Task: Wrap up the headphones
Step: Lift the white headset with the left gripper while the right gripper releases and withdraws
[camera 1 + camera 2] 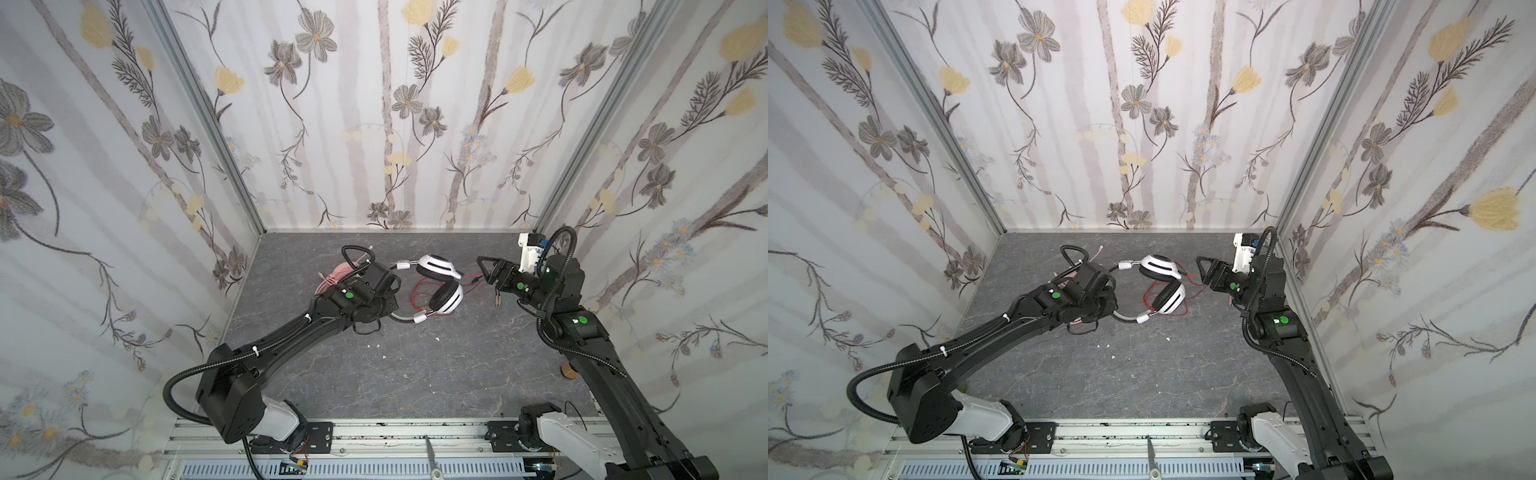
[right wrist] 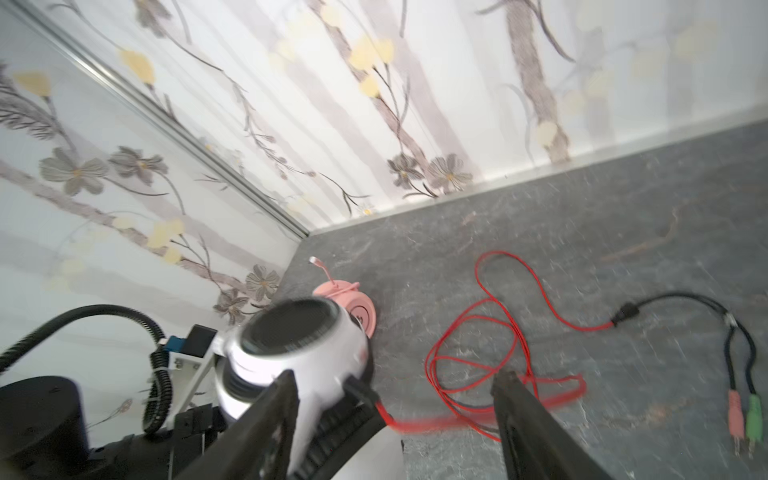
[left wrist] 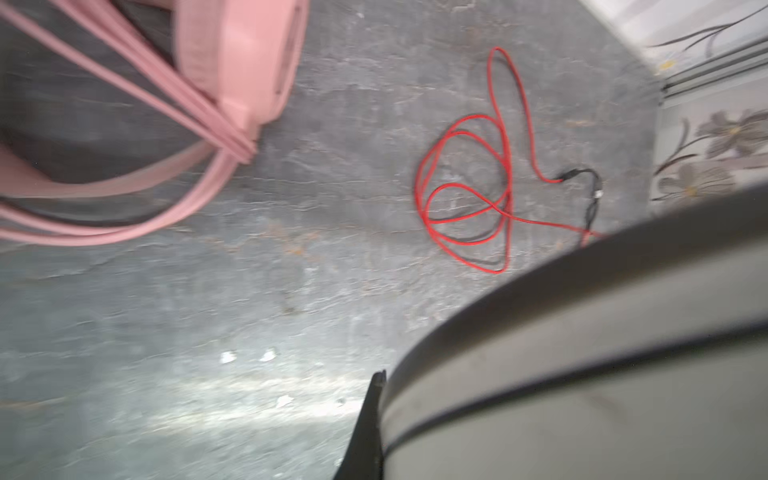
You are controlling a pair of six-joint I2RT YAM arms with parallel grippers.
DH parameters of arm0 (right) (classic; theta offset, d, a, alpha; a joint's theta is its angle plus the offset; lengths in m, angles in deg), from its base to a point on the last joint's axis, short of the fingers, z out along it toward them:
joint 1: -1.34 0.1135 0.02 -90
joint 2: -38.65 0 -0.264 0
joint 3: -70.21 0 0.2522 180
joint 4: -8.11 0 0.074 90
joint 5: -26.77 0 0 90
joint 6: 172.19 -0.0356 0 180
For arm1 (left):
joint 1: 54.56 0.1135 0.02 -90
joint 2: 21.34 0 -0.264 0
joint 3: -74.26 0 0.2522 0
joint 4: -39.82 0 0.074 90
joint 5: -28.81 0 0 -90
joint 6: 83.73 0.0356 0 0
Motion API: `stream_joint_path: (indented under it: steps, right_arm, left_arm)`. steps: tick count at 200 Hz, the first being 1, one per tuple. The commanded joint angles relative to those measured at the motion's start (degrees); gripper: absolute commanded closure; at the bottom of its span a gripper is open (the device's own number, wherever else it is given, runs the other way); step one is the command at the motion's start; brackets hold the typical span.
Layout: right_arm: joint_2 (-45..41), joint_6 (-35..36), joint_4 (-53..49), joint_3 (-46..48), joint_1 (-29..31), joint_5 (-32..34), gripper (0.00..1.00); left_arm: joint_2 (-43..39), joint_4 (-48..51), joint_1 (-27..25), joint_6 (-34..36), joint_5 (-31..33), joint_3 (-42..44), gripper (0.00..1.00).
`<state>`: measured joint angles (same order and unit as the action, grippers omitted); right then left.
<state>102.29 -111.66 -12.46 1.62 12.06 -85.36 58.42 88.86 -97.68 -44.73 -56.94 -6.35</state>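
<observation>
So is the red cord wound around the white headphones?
No, the red cord lies in loose loops on the gray table beside the white headphones.

We are looking at a left arm (image 1: pixel 274 345) and a right arm (image 1: pixel 590 332), both wearing matte black shells with white base segments (image 1: pixel 278 415). Each is carrying round green stickers (image 1: pixel 349 295) and a ribbed black hose (image 1: pixel 178 376); white ties (image 1: pixel 256 351) are cinching the left one. The right gripper (image 2: pixel 397 376) is showing black fingers (image 2: pixel 266 415), possibly ribbed, though blur is hiding detail.
</observation>
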Motion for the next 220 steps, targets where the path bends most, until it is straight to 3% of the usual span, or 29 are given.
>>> stream_joint_path:
  steps: [1,49,81,111,134,155,205,220]
  right_arm:
    - [-1.76,1.68,4.68,-0.59,-0.17,-1.92,0.27]
    - [0.15,-0.53,7.02,0.39,-1.34,-3.36,0.27]
    - [-0.47,-7.37,17.65,8.34,-2.05,-7.24,0.27]
    - [-1.15,-15.73,25.67,17.16,-2.45,-7.49,0.33]
    - [0.6,-18.94,29.87,19.68,-2.46,-13.19,0.35]
    - [2.9,-14.92,27.63,18.43,-2.2,-18.69,0.33]
    - [6.12,2.64,8.35,14.52,3.49,-16.52,0.36]
    - [5.8,4.75,7.74,16.43,4.23,-15.77,0.36]
  left_arm:
    - [-6.73,2.35,0.35,4.29,4.01,2.89,1.0]
    - [-20.87,11.74,3.05,8.56,3.19,5.39,1.0]
    - [-26.97,16.25,4.61,9.56,-1.38,4.48,0.99]
    - [-27.46,21.94,5.37,11.52,-5.37,1.47,1.0]
    - [-22.54,30.06,5.56,14.17,-6.97,-3.13,1.0]
    - [-18.7,35.03,5.58,16.03,-6.95,-5.76,1.0]
    - [-15.52,31.89,9.51,15.1,-18.83,-8.25,1.0]
    - [-14.53,32.34,10.47,13.12,-17.87,-11.17,1.0]
